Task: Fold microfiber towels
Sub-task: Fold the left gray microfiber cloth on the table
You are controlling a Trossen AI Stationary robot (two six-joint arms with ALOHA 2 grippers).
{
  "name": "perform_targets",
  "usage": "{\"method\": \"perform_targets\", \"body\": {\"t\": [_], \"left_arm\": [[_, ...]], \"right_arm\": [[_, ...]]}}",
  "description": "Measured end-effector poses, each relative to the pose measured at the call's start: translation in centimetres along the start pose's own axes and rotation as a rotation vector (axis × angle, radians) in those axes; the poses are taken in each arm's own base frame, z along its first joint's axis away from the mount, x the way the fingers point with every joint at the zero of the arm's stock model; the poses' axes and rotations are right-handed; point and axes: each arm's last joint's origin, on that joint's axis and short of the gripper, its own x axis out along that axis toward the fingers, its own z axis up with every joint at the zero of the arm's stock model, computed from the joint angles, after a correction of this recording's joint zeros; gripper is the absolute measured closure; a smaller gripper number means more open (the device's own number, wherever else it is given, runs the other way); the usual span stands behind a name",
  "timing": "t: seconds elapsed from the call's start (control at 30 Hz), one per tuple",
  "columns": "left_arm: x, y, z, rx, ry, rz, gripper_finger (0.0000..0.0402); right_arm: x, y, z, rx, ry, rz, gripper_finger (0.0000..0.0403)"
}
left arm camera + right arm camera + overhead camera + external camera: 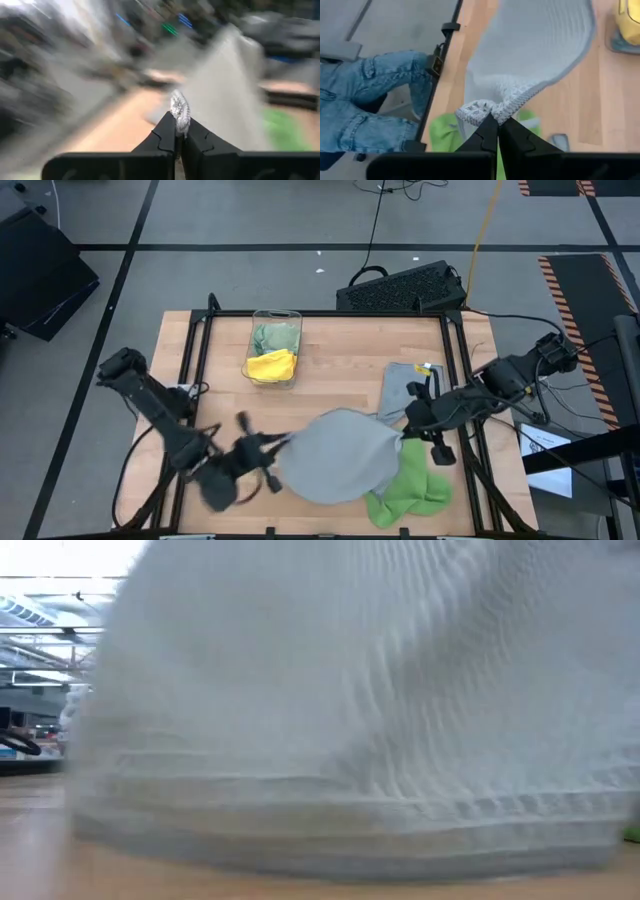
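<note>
Step in hand: spreading 1 soft pale grey microfiber towel (338,455) for its fold. Left gripper (179,131) and right gripper (494,124) each pinch a bunched corner tight. Best to pull evenly, keep it taut, lower it flat. It hangs billowed over the near table (340,360) edge, above a crumpled bright green towel (410,488).

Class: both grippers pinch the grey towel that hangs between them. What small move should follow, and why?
Probably lower it flat onto bare wood. The left gripper and right gripper each pinch a corner of the grey microfiber towel, which sags between them over the bright green towel, so it cannot yet be folded.
</note>
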Motion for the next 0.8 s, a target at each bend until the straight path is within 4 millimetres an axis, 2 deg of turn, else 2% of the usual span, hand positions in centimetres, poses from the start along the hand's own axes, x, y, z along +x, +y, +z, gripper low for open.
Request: {"method": "perform_targets", "body": {"t": [0.1, 0.17, 0.23, 0.33, 0.4, 0.47, 0.53, 0.63, 0.8], "left_arm": [[2.4, 0.9, 0.7, -0.130, 0.147, -0.259, 0.0395], [3.5, 1.3, 0.8, -0.133, 0.209, -0.377, 0.0397], [4.4, 2.1, 0.6, -0.098, 0.275, -0.426, 0.0392], [4.8, 4.8, 1.0, -0.131, 0.376, -0.413, 0.0386], [4.6, 6.5, 1.3, -0.177, 0.451, -0.400, 0.0386], [4.1, 6.8, 1.6, -0.202, 0.474, -0.450, 0.0393], [2.9, 6.2, 2.4, -0.221, 0.436, -0.565, 0.0396], [0.9, 5.3, 4.6, -0.276, 0.340, -0.666, 0.0393], [-1.7, 4.0, 6.7, -0.253, 0.339, -0.610, 0.0397]], "right_arm": [[0.0, -0.4, -0.3, 0.006, 0.034, -0.023, 0.0403], [0.0, -0.6, -0.4, 0.005, 0.054, -0.033, 0.0403], [0.0, -0.7, -0.6, 0.004, 0.071, -0.042, 0.0403], [0.2, -0.8, -0.8, 0.010, 0.075, -0.072, 0.0403], [0.5, -0.7, -1.2, 0.019, 0.086, -0.079, 0.0403], [0.7, -0.6, -1.7, 0.046, 0.101, -0.071, 0.0403], [1.0, -0.1, -1.8, 0.071, 0.100, -0.049, 0.0403], [1.0, 0.8, -2.0, 0.095, 0.103, -0.026, 0.0401], [0.9, 1.8, -2.4, 0.174, 0.110, 0.001, 0.0401]]}}
